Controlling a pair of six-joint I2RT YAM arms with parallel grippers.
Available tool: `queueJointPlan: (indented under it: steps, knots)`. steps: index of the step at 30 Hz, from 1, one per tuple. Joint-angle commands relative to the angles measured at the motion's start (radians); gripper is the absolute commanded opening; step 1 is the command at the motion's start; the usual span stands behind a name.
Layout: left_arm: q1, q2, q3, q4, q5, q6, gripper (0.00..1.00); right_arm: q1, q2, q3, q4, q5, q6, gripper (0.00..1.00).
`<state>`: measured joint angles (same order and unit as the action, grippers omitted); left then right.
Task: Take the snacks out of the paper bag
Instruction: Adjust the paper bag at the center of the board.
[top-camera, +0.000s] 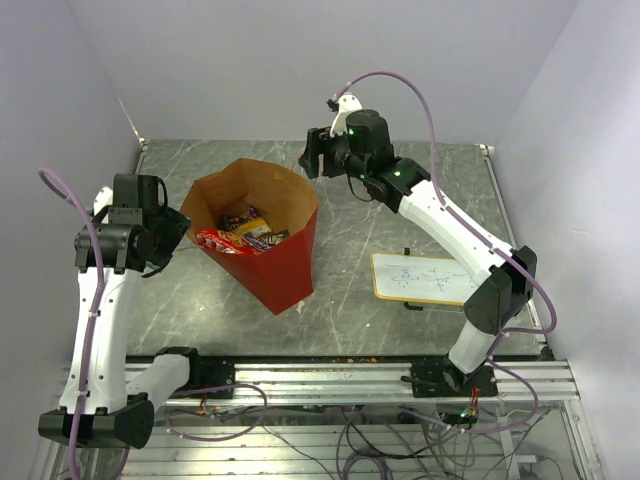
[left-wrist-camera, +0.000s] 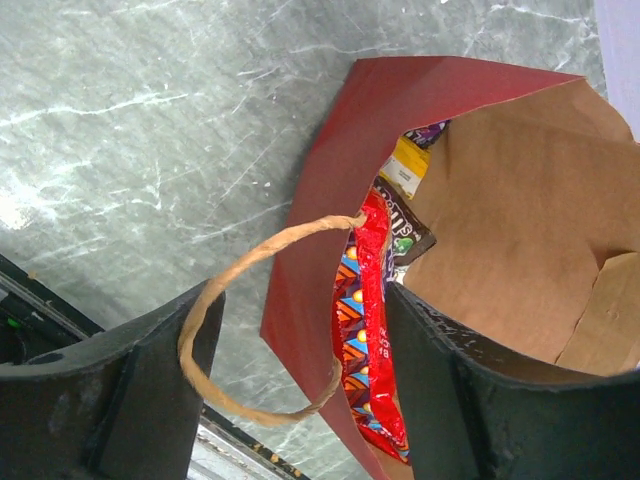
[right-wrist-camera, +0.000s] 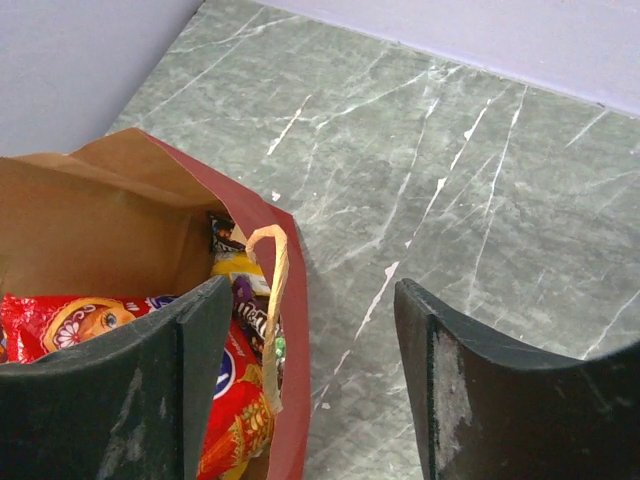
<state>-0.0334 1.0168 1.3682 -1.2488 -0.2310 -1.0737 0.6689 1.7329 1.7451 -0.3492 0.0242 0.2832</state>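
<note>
Looking light and slippery, the snacks (top-camera: 240, 236) in the paper bag (top-camera: 285, 272) want edge pinches; left gripper (left-wrist-camera: 300, 335) and right gripper (right-wrist-camera: 312, 335) stand spread.

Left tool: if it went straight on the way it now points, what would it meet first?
Probably the paper bag, at its red wall and loop handle, which sit between the fingers of the open left tool. The red snack packet lies just inside. Depth is unclear.
</note>
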Motion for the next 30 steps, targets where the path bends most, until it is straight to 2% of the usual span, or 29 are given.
queueJointPlan:
  steps: [1,4,7,10,13,15,19,24,26,30]
  knots:
    - [0.015,-0.024,-0.032,0.027,-0.019,-0.083,0.71,-0.001,0.007,0.045,-0.005,0.02,-0.021,0.63]
    - [0.016,-0.017,-0.052,0.055,-0.01,-0.093,0.64,-0.001,0.013,0.06,-0.02,0.021,-0.016,0.59]
    - [0.018,0.004,-0.084,0.031,0.006,-0.137,0.69,-0.001,0.01,0.044,-0.007,0.014,0.006,0.56]
    - [0.018,-0.04,-0.154,0.102,0.052,-0.156,0.67,-0.002,0.019,0.041,-0.009,-0.015,0.018,0.54]
    - [0.018,-0.079,-0.191,0.145,0.041,-0.163,0.57,-0.001,0.036,0.061,-0.027,-0.035,0.022,0.51]
    - [0.044,-0.078,-0.183,0.139,0.021,-0.15,0.51,-0.001,0.047,0.076,-0.038,-0.044,0.028,0.45]
    - [0.057,-0.048,-0.131,0.121,-0.016,-0.065,0.32,-0.002,0.053,0.097,-0.054,-0.111,0.05,0.3]
    - [0.068,0.0,-0.008,0.084,-0.097,0.07,0.11,-0.001,0.05,0.117,-0.086,-0.16,0.07,0.05]
    - [0.07,0.021,0.055,0.074,-0.142,0.119,0.08,0.0,0.051,0.13,-0.094,-0.205,0.071,0.02]
    - [0.08,0.093,0.178,0.059,-0.194,0.202,0.07,0.034,0.048,0.127,-0.078,-0.276,0.095,0.01]
